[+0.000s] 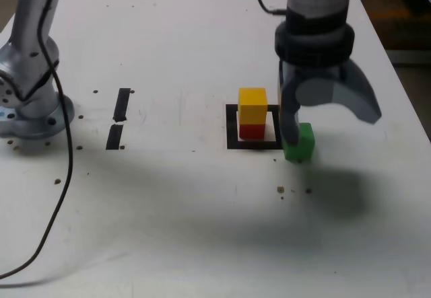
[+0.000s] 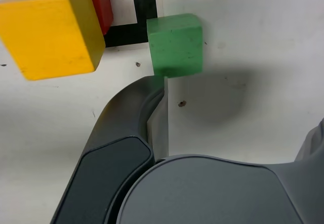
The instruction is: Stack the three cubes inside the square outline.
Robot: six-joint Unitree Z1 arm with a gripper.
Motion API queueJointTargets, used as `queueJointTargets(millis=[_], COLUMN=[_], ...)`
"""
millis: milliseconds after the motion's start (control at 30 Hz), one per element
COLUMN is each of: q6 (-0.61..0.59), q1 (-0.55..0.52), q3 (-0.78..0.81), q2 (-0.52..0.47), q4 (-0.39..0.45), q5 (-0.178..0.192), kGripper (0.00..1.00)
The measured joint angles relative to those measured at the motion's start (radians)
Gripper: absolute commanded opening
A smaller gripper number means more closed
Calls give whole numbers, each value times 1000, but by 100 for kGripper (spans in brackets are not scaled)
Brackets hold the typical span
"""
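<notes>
A white table (image 1: 202, 231) fills the room's middle, speckled with small dark crumbs. Above it the gripper (image 1: 323, 120) hangs with its jaws spread wide, gripping nothing; one finger (image 2: 159, 102) hangs higher than the green cube (image 1: 298, 143), which sits just outside the square outline (image 1: 233, 126) on the exterior view's right. Inside the outline the yellow cube (image 1: 252, 105) rests on the red cube (image 1: 252, 130). Bare tabletop lies open in front. Two short tape strips (image 1: 122, 104) lie close together to the left. I see no readable writing.
</notes>
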Motion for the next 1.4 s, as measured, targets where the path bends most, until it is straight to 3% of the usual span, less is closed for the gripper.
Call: queueJointTargets(millis=[300,533,967,1400], q6=[0,-2,-3,6], q1=[0,0,2,17], q3=[15,28,53,55], q2=[33,30,27,64], q4=[-26,-28,-30,-49], q5=[-17,3,3,-24], kGripper=[99,99,99,99])
